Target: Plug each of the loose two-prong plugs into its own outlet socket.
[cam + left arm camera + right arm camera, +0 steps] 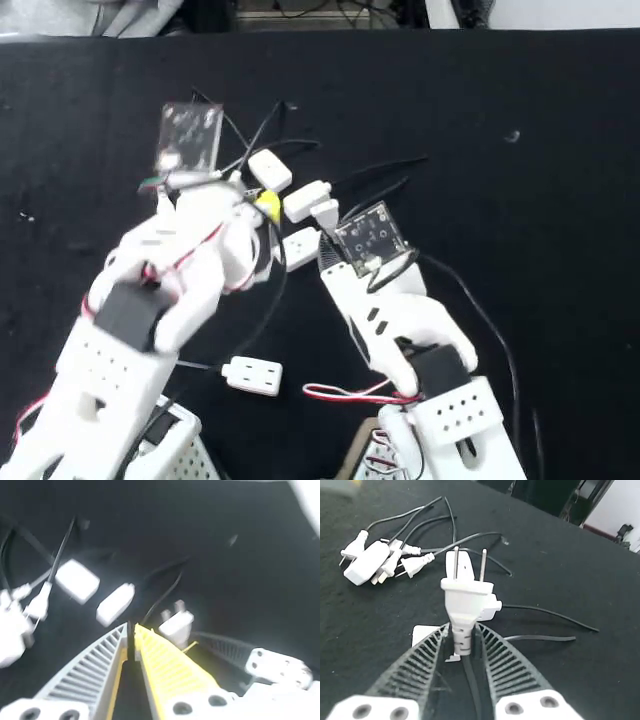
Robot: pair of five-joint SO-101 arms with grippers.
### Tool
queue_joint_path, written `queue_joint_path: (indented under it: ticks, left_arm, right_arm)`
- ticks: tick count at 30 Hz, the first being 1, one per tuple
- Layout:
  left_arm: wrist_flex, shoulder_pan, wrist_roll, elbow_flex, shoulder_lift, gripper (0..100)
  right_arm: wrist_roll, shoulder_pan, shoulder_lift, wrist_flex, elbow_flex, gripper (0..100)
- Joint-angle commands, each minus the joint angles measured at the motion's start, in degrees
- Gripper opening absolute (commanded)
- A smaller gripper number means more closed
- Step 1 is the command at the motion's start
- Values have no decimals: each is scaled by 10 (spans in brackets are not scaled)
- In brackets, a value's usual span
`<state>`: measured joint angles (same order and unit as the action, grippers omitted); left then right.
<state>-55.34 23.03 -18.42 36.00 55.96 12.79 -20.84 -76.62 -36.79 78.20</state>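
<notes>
My right gripper (462, 630) is shut on the neck of a white two-prong plug (467, 592), prongs pointing away from the wrist. The same plug (325, 211) hangs over the middle of the black table, just above a white outlet socket (300, 244) that also peeks out beside the fingers (426, 632). My left gripper (131, 628), one finger grey and one yellow, is shut a short way left of that plug (176, 623); a thin black cord lies on the table beyond its tips. Another white plug (115, 604) and a white block (77, 581) lie beyond. A second outlet socket (252, 375) lies near the front.
Several loose white plugs with black cords (375, 560) lie bunched together at the back. A clear camera board sits on the left arm. Black cords trail right of the right arm (480, 310). The right half of the table (560, 200) is bare black cloth.
</notes>
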Motion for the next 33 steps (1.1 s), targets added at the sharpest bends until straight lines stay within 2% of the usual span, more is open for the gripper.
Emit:
queue_joint_path:
  ticks: [1, 4, 9, 21, 27, 33]
  left_arm:
    - [102, 35, 16, 109, 85, 33]
    - [178, 78, 69, 196, 113, 31]
    - [224, 98, 75, 225, 105, 30]
    - [226, 70, 98, 205, 103, 30]
    - [200, 66, 110, 207, 103, 30]
    - [164, 67, 143, 210, 107, 30]
  right_arm:
    - [-5, 9, 27, 24, -30, 11]
    - [-5, 7, 45, 40, -29, 11]
    - [-18, 10, 51, 42, -31, 11]
    - [-12, 5, 51, 39, -29, 11]
    - [31, -67, 51, 11, -30, 11]
    - [30, -69, 51, 11, -31, 11]
